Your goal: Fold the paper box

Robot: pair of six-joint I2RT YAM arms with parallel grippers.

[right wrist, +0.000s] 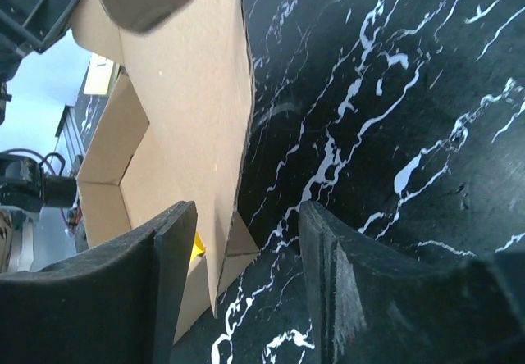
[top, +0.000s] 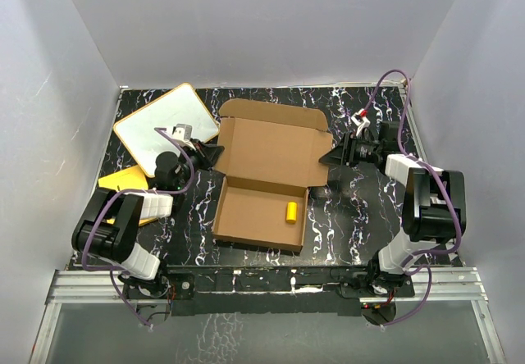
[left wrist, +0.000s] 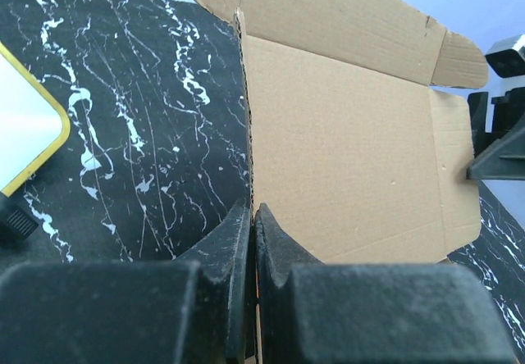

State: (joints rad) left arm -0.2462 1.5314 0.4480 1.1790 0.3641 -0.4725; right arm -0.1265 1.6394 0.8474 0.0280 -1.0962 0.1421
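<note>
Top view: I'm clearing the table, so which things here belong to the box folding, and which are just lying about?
Belongs to the job:
- paper box, lid still open

Just lying about:
- white board with orange rim, left of the box
- orange-yellow sheet, near the left arm
- small yellow piece, inside the box's tray

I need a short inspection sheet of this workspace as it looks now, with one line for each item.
Surface: black white-veined marble-pattern table.
Job's things: brown corrugated cardboard box, tray formed, lid open.
Clutter: small yellow cylinder inside the tray; white board with orange rim at far left; flat orange-yellow sheet under the left arm.
Grippers: left gripper shut on the lid's left edge; right gripper open, astride the lid's right flap.
Cables: purple cables loop off both arms, none on the box.
Surroundings: plain pale walls on three sides.
</note>
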